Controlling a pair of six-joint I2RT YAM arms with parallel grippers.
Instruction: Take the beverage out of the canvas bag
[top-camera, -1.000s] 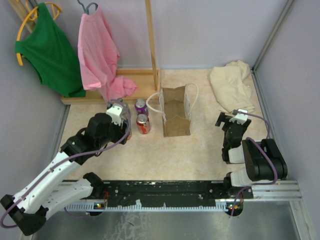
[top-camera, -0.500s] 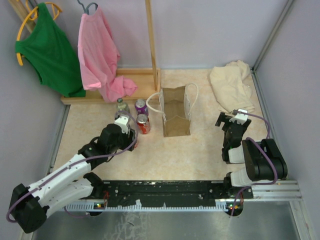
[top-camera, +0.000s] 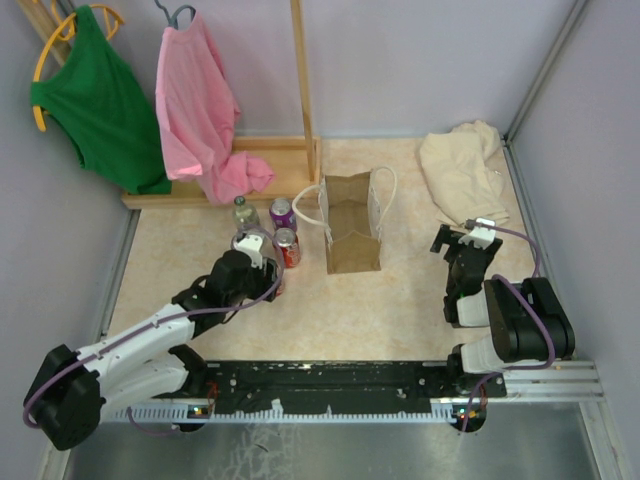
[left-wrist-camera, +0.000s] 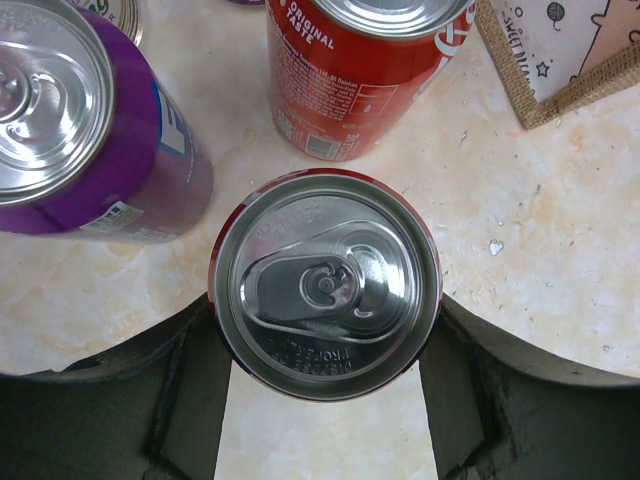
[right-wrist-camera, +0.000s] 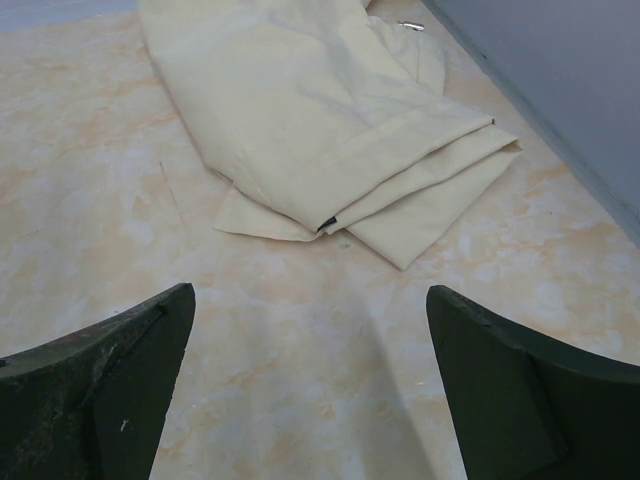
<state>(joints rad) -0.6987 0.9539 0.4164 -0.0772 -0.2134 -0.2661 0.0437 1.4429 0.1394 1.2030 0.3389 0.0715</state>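
The tan canvas bag (top-camera: 352, 228) with white rope handles stands open at the table's middle; its corner shows in the left wrist view (left-wrist-camera: 560, 55). My left gripper (top-camera: 262, 268) (left-wrist-camera: 325, 315) points down and is shut on a red can (left-wrist-camera: 330, 285), seen from above with its silver top, left of the bag and at or just above the table. A second red can (top-camera: 287, 246) (left-wrist-camera: 360, 70) and a purple can (top-camera: 283, 213) (left-wrist-camera: 90, 130) stand just beyond it. My right gripper (top-camera: 465, 245) (right-wrist-camera: 308, 295) is open and empty over bare table at the right.
A small bottle (top-camera: 240, 210) stands behind the cans. A pale beige cloth heap (top-camera: 460, 170) (right-wrist-camera: 320, 120) lies at the back right. A wooden rack base (top-camera: 250, 165) with a pink shirt (top-camera: 195, 100) and a green shirt (top-camera: 95, 100) stands at the back left.
My left arm has drawn back toward the near edge and lowered, uncovering the small bottle. The right arm, the bag and the other two cans have not moved.
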